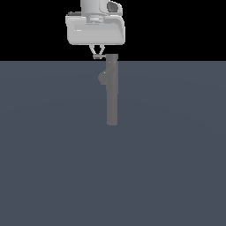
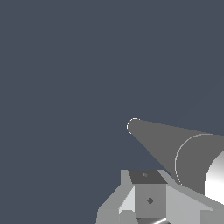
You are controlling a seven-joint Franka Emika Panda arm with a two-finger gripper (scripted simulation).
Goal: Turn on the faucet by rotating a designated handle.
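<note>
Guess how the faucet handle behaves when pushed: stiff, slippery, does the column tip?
The handle is a thin rounded bar, so probably rigid, swinging rather than bending. Its smooth plain grey surface may let the claw slide off. The faucet is tall and slim, yet likely fixed upright; tipping seems unlikely, though its base mounting isn't visible.

The faucet shows as a grey column seen almost end-on, tapering away to a small rounded far end against the plain blue-grey floor. Its near end is wide, with a bright white patch at the picture's edge. Pale grey gripper parts sit just beside it; whether they touch it cannot be told.
</note>
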